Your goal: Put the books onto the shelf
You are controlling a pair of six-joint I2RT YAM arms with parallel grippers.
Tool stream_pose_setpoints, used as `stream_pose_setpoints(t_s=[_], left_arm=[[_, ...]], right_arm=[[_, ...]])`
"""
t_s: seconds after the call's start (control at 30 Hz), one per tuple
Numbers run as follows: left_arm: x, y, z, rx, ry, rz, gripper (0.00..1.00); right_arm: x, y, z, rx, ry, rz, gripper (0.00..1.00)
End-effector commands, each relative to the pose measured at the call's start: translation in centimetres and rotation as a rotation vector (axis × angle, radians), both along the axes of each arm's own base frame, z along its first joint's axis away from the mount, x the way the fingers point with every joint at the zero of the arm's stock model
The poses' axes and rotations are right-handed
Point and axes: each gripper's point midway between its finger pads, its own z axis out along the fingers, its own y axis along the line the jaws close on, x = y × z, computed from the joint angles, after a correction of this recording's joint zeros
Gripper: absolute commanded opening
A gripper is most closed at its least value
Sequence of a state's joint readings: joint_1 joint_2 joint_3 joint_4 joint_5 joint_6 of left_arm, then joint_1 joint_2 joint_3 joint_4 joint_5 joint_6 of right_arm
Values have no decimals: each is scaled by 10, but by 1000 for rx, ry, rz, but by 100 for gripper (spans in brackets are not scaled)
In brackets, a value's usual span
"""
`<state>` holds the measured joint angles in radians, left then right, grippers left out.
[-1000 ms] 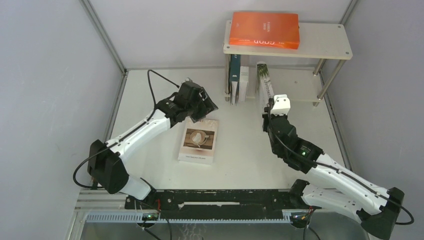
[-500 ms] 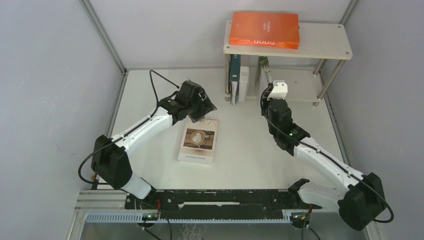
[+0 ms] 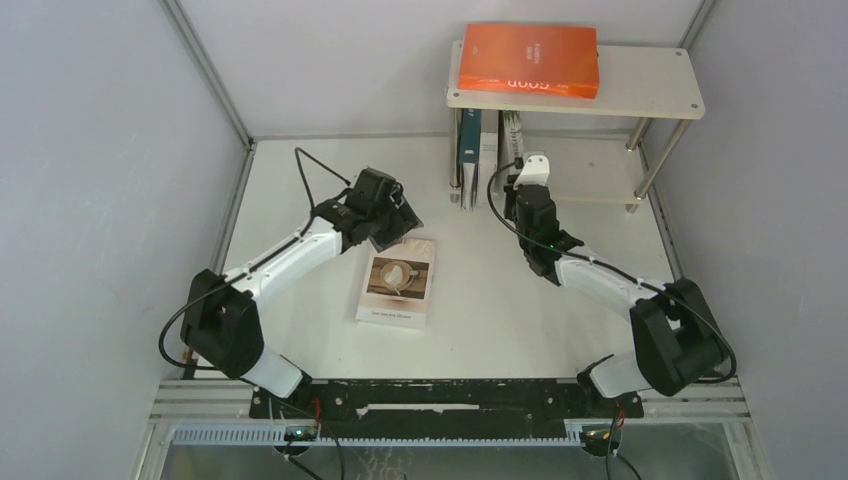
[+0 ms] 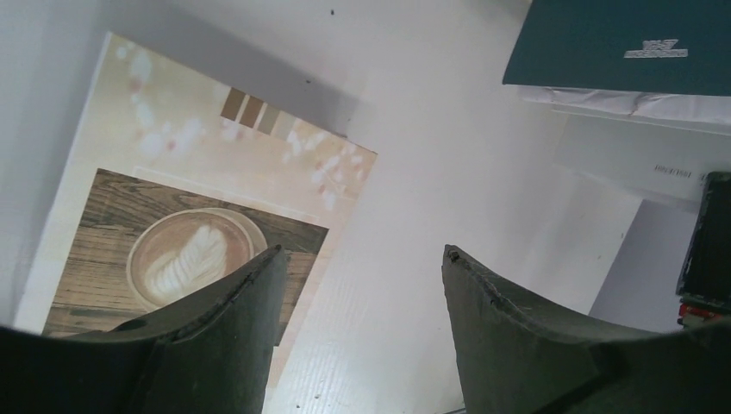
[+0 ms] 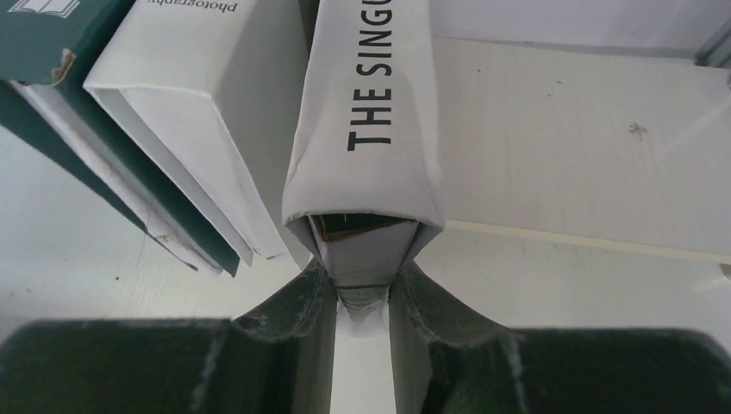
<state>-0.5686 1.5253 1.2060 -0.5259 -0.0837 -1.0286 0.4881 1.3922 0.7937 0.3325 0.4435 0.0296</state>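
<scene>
Top view: the right gripper [image 3: 520,158], clenched on the white palm-leaf book [image 3: 512,130], has brought it from a lean outside the shelf [image 3: 650,85] to upright on the lower board, centre top. It stands beside the grey-white book [image 3: 488,150] and teal book [image 3: 468,150]; the orange book [image 3: 528,58] lies on the upper board. Four of five judged placed. Left wrist view: the left gripper [image 4: 362,259], released and empty, hovers at the edge of the coffee-cup book [image 4: 190,224], which lies flat, left of frame. Right wrist view: the fingers [image 5: 302,302] pinch the book's near end. Surface: white table [image 3: 480,290]. Room: plain grey walls [image 3: 100,150].
</scene>
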Motion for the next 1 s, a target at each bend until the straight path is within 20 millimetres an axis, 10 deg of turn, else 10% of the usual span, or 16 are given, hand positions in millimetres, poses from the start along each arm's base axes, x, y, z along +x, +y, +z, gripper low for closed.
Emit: stream_pose_setpoints(t_s=[0.0,0.97], left_arm=[[0,13,12,-7,-52,30,71],[1,25,2,14,-37,54,71]], right_arm=[[27,11,32,71,-106,11,30],[65,13,38,98,-94,-25,63]])
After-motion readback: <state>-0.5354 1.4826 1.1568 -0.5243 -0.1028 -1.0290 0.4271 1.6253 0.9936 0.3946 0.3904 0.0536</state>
